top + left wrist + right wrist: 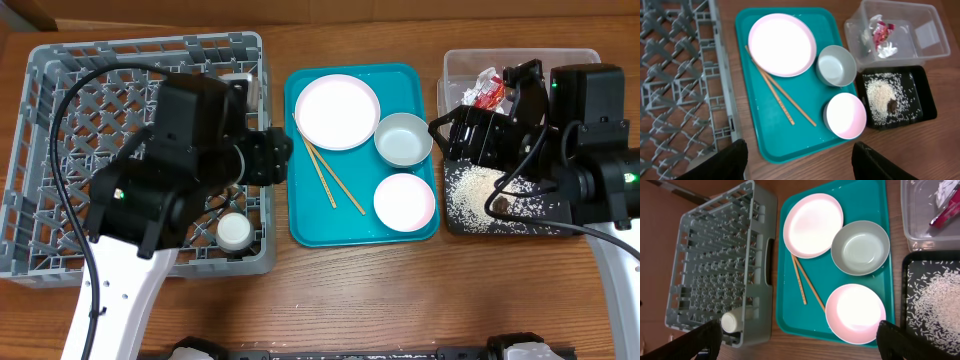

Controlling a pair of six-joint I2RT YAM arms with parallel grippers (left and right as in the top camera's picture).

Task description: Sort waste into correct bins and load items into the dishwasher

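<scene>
The grey dish rack [60, 70] stands at the left with the small white cup [236, 231] in its front right corner. The teal tray [300, 215] holds the white plate [337, 111], a grey-white bowl [404, 139], a white bowl [404, 200] and the chopsticks [330, 177]. The clear tub [520, 62] holds the red wrapper [487, 92] and white tissue [886, 49]. The black tray [520, 225] holds rice [468, 192] and the brown lump [892, 105]. My left gripper [797, 162] is open and empty over the rack's right side. My right gripper [800, 340] is open and empty above the bins.
The wooden table [380, 290] runs along the front. The rack, teal tray and the two bins stand side by side from left to right. The right arm [590, 140] covers part of the tub and black tray.
</scene>
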